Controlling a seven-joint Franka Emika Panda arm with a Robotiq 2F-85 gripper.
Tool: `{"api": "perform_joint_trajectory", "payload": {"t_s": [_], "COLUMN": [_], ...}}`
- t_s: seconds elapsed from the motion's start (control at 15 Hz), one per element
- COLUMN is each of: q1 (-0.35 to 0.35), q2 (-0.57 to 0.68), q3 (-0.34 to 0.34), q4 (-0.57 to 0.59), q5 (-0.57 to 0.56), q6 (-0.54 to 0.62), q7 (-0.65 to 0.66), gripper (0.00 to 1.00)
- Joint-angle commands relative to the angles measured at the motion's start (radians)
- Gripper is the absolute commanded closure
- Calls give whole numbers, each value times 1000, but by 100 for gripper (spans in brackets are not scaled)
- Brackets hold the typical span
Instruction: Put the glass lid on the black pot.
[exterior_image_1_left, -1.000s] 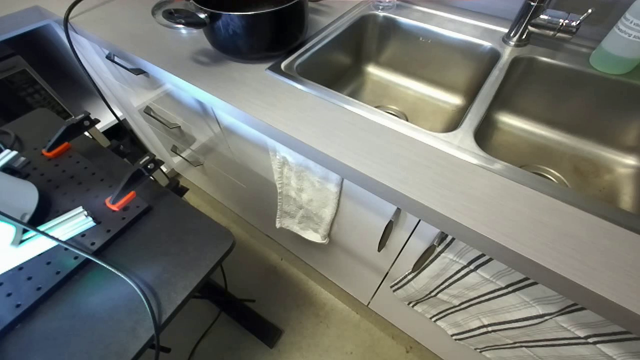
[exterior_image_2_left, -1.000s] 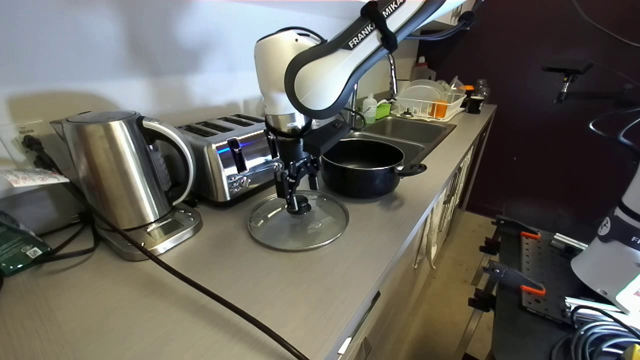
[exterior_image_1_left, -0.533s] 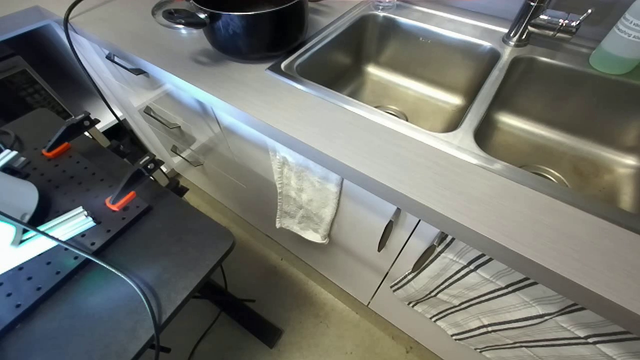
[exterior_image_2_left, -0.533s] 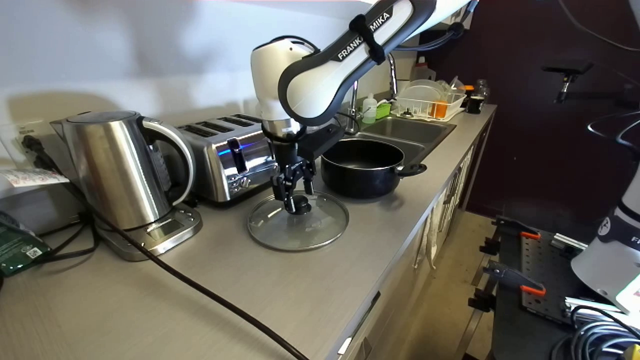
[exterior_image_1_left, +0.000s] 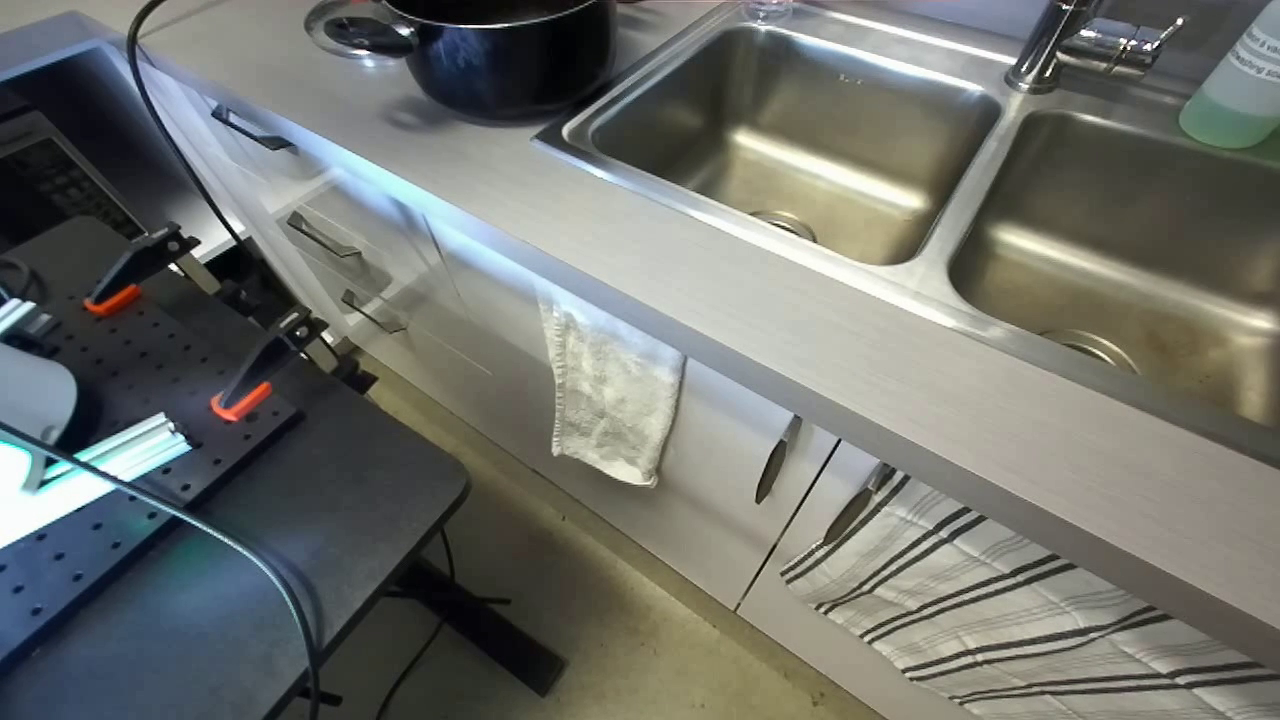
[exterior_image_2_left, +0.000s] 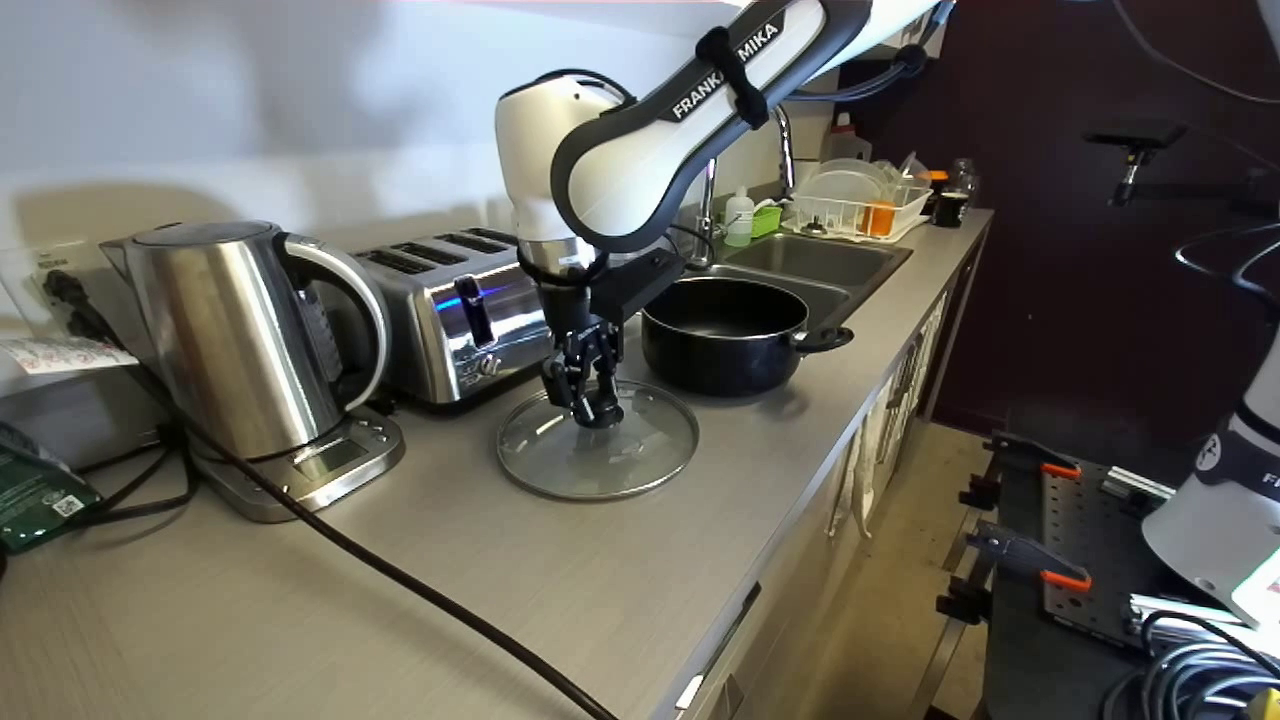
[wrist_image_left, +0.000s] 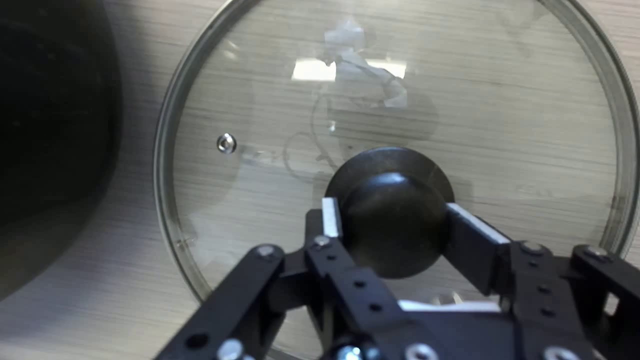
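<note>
Lid (exterior_image_2_left: 610, 460) on grey kitchen counter (exterior_image_2_left: 540, 580)

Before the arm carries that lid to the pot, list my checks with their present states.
1. Gripper around the knob, a pad at either side: ok.
2. Grip firm enough to lift: cannot tell.
3. Black pot open at the top: ok.
4. Glass lid raised above the pot: not ok; it lies on the counter.
5. Lid and pot apart: ok, the wrist view shows a gap.
6. Gripper's clearance from the toaster: cannot tell.
</note>
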Motion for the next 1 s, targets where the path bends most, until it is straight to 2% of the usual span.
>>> {"api": "perform_joint_trajectory", "payload": {"t_s": [0.0, 0.53, 0.93], "q1": [22, 30, 4], "q2": [-19, -198, -377], "q3": [-10, 37, 78], "q4": [-9, -201, -347], "q5": [-2, 8, 42], "q6": [-11, 21, 22], "q7": [-19, -104, -189], "gripper": [74, 74, 74]}}
